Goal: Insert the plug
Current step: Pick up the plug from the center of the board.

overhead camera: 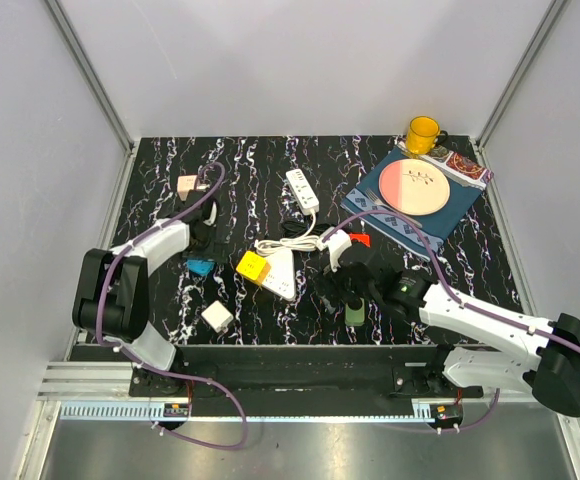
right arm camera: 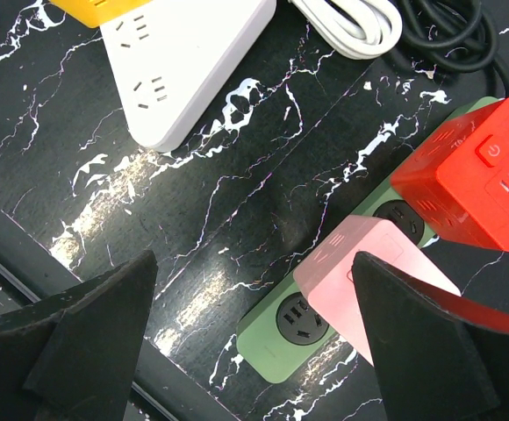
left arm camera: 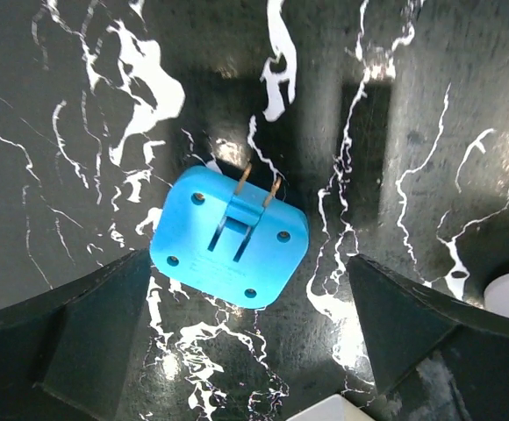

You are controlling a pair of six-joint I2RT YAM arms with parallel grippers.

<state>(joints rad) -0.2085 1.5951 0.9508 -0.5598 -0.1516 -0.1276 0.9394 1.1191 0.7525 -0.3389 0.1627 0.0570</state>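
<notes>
- Left jaws: released, spread wide, grasping nothing; hover low over the desk [overhead camera: 170, 160].
- Blue plug [left arm camera: 229, 237]: lies flat on the desk between the two left fingertips, touching neither; two metal prongs point toward the top of the left wrist view.
- Right jaws: also released, wide apart, empty; hang above the green power strip [right arm camera: 272, 349].
- On that strip: pink cube adapter [right arm camera: 364, 276] seated next to an uncovered socket, red cube [right arm camera: 469, 175] just beside it.
- White triangular strip [right arm camera: 184, 61]: near the green one but apart from it; yellow block [overhead camera: 253, 266] touching its left side.
- Far right corner of the desk: yellow mug [overhead camera: 423, 133] and plate [overhead camera: 417, 186].
</notes>
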